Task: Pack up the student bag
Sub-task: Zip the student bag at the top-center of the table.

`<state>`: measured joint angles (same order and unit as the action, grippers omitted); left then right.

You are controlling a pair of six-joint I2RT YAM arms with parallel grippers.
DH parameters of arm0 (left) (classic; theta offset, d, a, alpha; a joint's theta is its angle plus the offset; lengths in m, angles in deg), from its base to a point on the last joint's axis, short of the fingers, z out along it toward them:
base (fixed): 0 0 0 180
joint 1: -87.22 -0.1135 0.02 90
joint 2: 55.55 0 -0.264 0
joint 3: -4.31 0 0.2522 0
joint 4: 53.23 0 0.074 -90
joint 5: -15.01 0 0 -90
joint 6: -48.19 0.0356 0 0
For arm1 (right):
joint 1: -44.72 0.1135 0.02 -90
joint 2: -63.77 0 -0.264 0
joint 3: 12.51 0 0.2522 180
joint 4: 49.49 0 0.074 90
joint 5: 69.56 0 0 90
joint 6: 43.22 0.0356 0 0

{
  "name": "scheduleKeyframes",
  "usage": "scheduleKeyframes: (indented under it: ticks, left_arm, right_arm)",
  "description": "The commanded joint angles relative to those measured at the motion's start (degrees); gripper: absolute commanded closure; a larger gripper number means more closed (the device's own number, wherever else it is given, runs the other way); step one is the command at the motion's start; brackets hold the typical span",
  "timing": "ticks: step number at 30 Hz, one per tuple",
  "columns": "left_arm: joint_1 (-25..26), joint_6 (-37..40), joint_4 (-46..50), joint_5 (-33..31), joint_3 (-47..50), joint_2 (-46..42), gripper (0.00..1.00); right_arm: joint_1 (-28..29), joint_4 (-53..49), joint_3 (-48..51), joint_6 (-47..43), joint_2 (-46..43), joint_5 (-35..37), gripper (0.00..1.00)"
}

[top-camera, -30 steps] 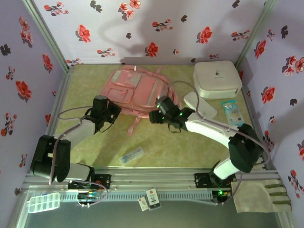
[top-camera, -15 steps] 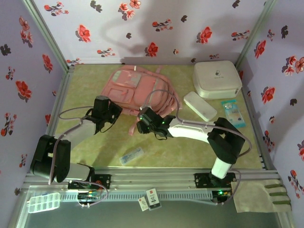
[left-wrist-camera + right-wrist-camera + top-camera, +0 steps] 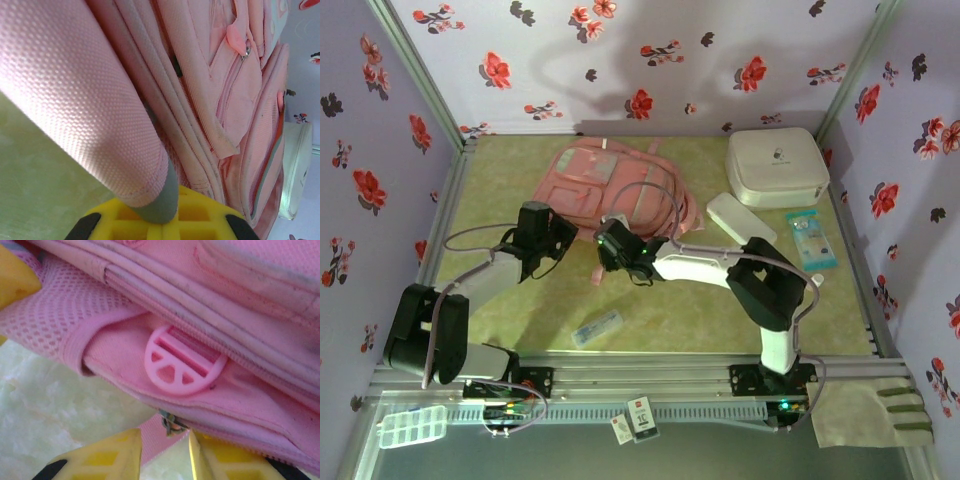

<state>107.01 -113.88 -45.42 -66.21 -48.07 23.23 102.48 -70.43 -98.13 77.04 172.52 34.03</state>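
While left hand (image 3: 160, 222) clamps student bag (image 3: 610, 185) strap | right hand (image 3: 165, 452) stretched leftward, narrow gap, at bag's near edge

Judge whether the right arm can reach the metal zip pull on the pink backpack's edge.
Probably yes: the pink backpack's zip pull sits between the right gripper's parted fingers, with nothing in the way.
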Motion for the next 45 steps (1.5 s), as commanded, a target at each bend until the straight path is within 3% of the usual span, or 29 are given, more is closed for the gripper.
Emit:
scheduleKeyframes:
  ticks: [1,19,25,31,40,45]
  left_arm:
    - [1.13,0.24,-3.54,2.30,-2.28,-1.97,1.00]
    - [1.15,1.50,-2.57,2.25,-3.14,-2.23,1.00]
    - [1.19,2.19,-1.82,1.91,-3.40,-2.16,1.00]
    - [1.06,5.55,1.00,-1.43,-3.62,-1.29,1.00]
    - [0.67,7.21,1.39,-2.18,-2.97,0.22,1.00]
    - [0.65,7.78,1.46,-2.05,-3.26,0.58,1.00]
  right_arm:
    - [0.30,-0.38,-2.82,0.42,1.50,3.20,0.71]
    - [-0.01,-1.06,-3.81,1.58,3.06,5.22,0.79]
    - [-0.25,-1.69,-3.16,1.91,1.96,7.59,0.89]
    - [-1.44,-3.33,2.55,2.65,-2.83,7.77,0.91]
    - [-5.85,-7.41,17.10,6.91,-15.12,15.02,0.92]
    - [-8.39,-6.10,20.79,5.44,-16.30,16.14,0.92]
